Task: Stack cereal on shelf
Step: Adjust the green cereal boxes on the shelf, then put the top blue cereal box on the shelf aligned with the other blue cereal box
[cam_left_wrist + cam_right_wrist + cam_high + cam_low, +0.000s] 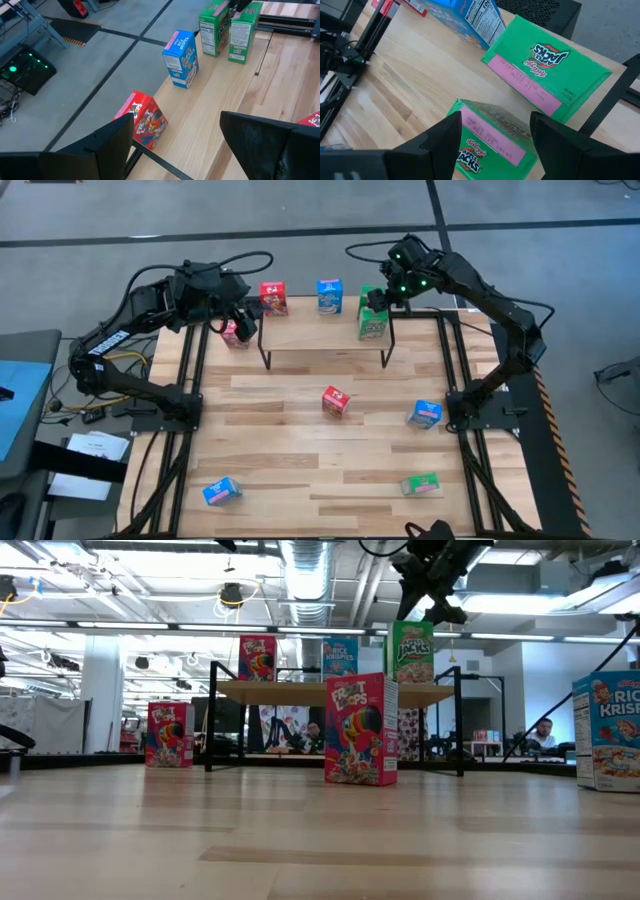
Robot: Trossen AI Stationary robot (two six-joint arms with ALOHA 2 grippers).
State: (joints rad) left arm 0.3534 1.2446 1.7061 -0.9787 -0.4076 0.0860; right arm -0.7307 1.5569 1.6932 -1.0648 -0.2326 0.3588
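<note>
The shelf stands at the far middle of the table, its long side running left to right. On it stand upright a red box at the left, a blue box in the middle and a green box at the right. A second green box stands upright just in front of that one at the right end; the right wrist view shows its top between the fingers of the right gripper, whose jaws stand wide on either side of it, and whether they press it cannot be told. The left gripper hangs at the shelf's left end with jaws apart and nothing between them, beside another red box at the shelf's left end. On the table a red box stands upright near the middle. A blue box sits to its right, another blue box lies at the near left, and a green box lies flat at the near right.
</note>
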